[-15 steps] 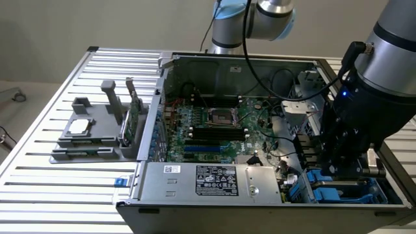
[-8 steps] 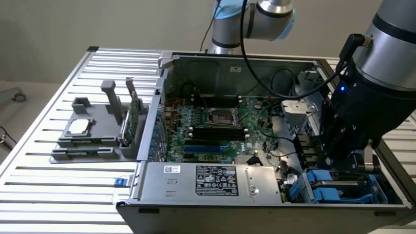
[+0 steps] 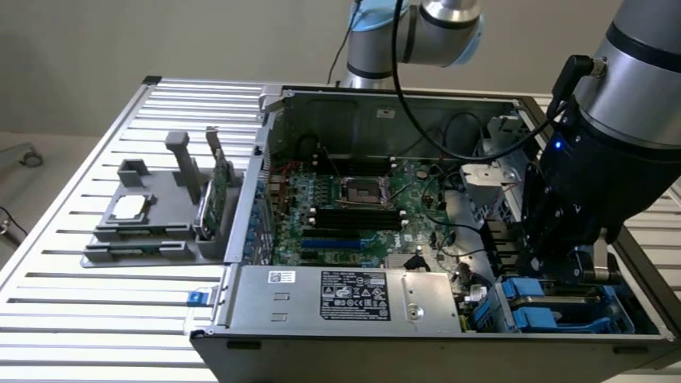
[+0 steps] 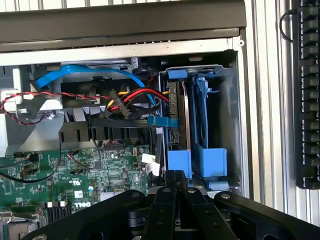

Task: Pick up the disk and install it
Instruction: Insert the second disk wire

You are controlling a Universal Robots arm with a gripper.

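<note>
Disk (image 4: 177,120) stands on edge in the blue drive bay (image 4: 212,160) at a corner of the open computer case (image 3: 352,323), long axis running along the case's side wall toward the gripper (image 4: 176,182). Jaws are clenched with fingertips meeting just beside the disk's blue carrier end; they pinch nothing. Case rests on a slatted metal table (image 3: 64,303) before a plain pale wall.

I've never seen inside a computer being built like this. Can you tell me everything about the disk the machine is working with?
The disk stands on edge in the drive bay at a corner of the open computer case. A dark, thin slab shows, framed by a blue plastic carrier with tabs at both ends. A second blue carrier sits beside it. The gripper is shut, its fingertips at the carrier's near tab; coloured cables run nearby.
</note>
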